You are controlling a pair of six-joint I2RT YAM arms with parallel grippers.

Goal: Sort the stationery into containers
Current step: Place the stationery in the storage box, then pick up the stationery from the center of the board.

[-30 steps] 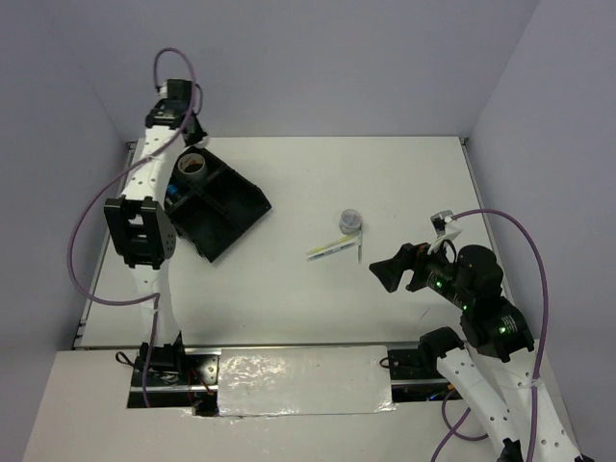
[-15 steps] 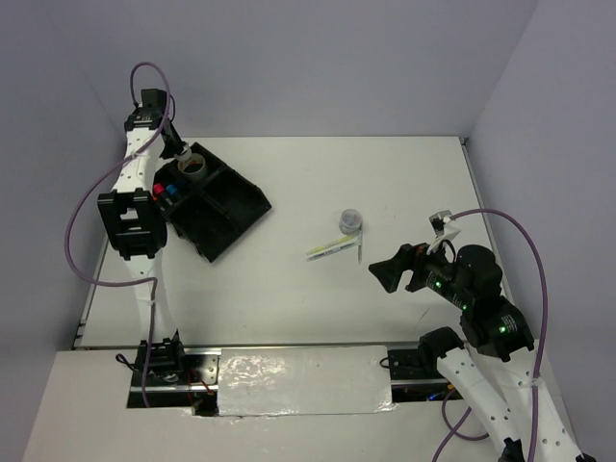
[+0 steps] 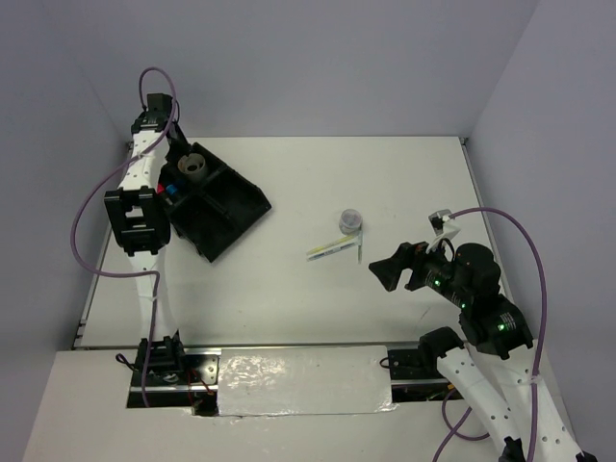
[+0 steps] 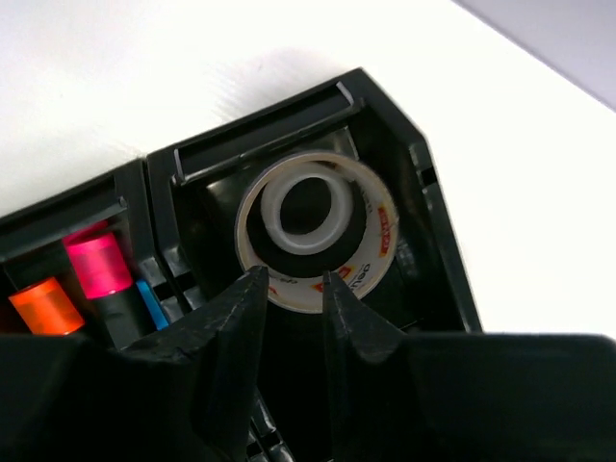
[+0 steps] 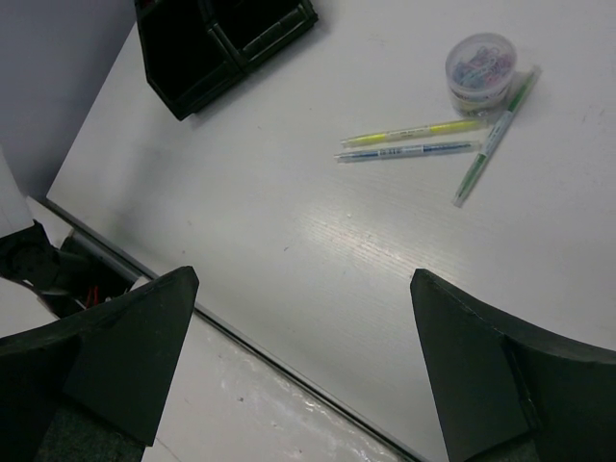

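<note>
The black four-compartment tray (image 3: 241, 197) sits at the far left. Its far compartment holds a greyish tape roll (image 3: 195, 166), which also shows in the left wrist view (image 4: 371, 226). The adjacent compartment holds the pink (image 4: 96, 265), orange (image 4: 43, 303) and blue (image 4: 149, 303) highlighters. My left gripper (image 3: 175, 154) hovers just above the roll's near edge, jaws a narrow gap apart and empty (image 4: 289, 279). Thin pens (image 3: 332, 248) and a small clear round piece (image 3: 350, 221) lie mid-table. My right gripper (image 3: 390, 269) is wide open and empty (image 5: 303, 279), above the table near them.
In the right wrist view the pens are yellow (image 5: 414, 132), blue-white (image 5: 404, 151) and green (image 5: 496, 135), beside the clear piece (image 5: 479, 72). The tray's corner (image 5: 221, 38) lies far left. A foil-taped strip (image 3: 303, 380) runs along the near edge.
My left arm has come down over the tray toward the tape roll. The right arm has not moved.
</note>
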